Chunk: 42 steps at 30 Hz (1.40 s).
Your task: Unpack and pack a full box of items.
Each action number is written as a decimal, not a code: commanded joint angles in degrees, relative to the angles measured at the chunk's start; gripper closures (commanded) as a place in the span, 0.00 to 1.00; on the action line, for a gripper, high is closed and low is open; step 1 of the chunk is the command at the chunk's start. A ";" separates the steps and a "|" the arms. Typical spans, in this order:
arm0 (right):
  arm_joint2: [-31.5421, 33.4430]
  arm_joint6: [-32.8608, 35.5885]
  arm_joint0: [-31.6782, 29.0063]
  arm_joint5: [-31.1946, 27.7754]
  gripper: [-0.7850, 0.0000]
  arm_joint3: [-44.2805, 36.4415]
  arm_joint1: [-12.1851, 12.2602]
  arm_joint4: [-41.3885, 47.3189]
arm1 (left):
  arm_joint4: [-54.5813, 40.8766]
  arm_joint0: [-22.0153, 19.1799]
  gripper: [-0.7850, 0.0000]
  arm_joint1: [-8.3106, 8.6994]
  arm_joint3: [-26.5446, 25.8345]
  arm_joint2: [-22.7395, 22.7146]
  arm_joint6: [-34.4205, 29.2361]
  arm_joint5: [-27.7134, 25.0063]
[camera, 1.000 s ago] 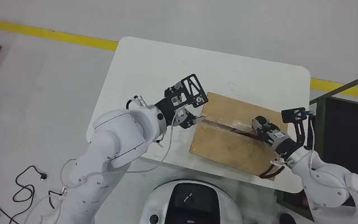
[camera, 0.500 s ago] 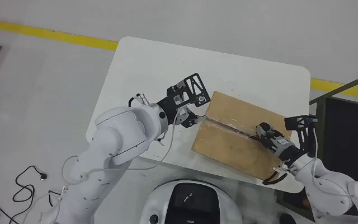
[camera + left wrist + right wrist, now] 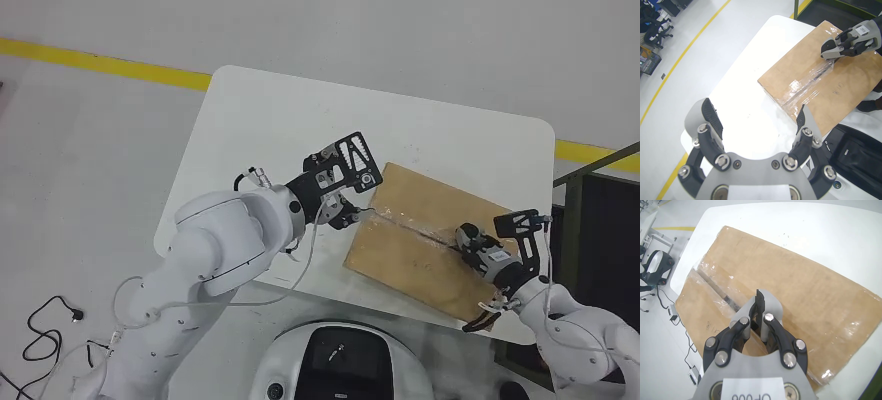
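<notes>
the right gripper (image 3: 759,298) has its fingers pressed together with no gap between them, and the tips sit on the clear tape (image 3: 715,279) that runs along the middle seam of the box (image 3: 791,275). whether a fold of tape is nipped between the pads, i cannot tell (from the left wrist camera the film looks rucked up in a ridge just ahead of the tips). the left gripper (image 3: 755,108) is spread wide and holds nothing. it hangs over the white table (image 3: 753,66) just beside the box's end, in line with the seam where the tape wraps down over the edge, and one finger (image 3: 802,117) is very near that corner.

by my reading this is the unpacking half, at its very start: the flaps are shut and taped, and the job in hand is to break or peel the seal.

the next move probably calls for the right gripper to work along the seam toward the left one, or lift the film clear, while the box is kept from sliding. the open left gripper is well placed to brace that end.

the cardboard box lies flat and askew on the table, reaching close to the edge nearest the robot, between the two grippers.
</notes>
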 commanded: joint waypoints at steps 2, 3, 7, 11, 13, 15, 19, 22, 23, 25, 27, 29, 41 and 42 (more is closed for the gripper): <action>0.09 -1.16 -0.05 -0.97 1.00 -0.44 -0.04 0.10 | -0.11 -0.36 0.00 -0.04 0.07 0.50 0.09 0.10; 0.19 -1.78 -0.12 -1.44 1.00 -0.68 -0.07 0.38 | -0.14 -0.47 0.00 -0.05 0.10 0.64 0.09 0.16; 0.85 -4.74 -0.93 -5.19 1.00 -0.62 -0.07 0.19 | -0.22 -0.69 0.00 -0.05 0.24 0.96 0.24 0.39; 1.87 -6.41 -2.10 -8.34 1.00 0.04 -0.03 -0.06 | -0.14 -0.71 0.00 -0.02 0.20 1.15 0.22 0.70; 2.41 -6.45 -2.62 -9.17 1.00 0.36 0.00 -0.27 | -0.21 -0.70 0.00 0.00 0.20 1.26 0.16 0.79; 2.90 -6.62 -2.97 -10.13 1.00 0.53 0.04 -0.59 | -0.12 -0.73 0.00 0.01 0.15 1.43 0.07 0.86; 3.81 -6.53 -3.45 -10.73 1.00 1.18 0.10 -1.78 | -0.08 -0.82 0.00 0.02 0.15 1.68 0.13 1.02; 4.03 -6.35 -3.64 -10.75 1.00 1.31 0.12 -2.61 | -0.03 -0.95 0.00 0.02 0.27 1.93 0.23 1.04; 4.06 -6.30 -3.74 -10.76 1.00 1.39 0.12 -2.76 | 0.02 -1.01 0.00 0.02 0.32 2.01 0.23 1.02; 4.17 -6.13 -3.89 -10.73 1.00 1.40 0.13 -3.34 | 0.00 -1.14 0.00 0.00 0.39 2.17 0.30 1.06; 4.20 -6.19 -4.00 -10.74 1.00 1.43 0.11 -3.55 | -0.01 -1.32 0.00 -0.01 0.54 2.31 0.37 1.13; 4.22 -6.27 -4.03 -10.76 1.00 1.45 0.10 -3.65 | -0.04 -1.44 0.00 -0.02 0.61 2.41 0.37 1.21; 6.47 -5.48 -4.23 -11.94 0.13 0.25 0.15 -1.54 | 0.26 -1.91 0.00 0.00 0.86 2.71 0.73 1.49; 6.97 -5.29 -4.41 -12.04 0.13 0.09 0.16 -1.06 | 0.26 -1.93 0.00 0.00 0.91 2.72 0.76 1.49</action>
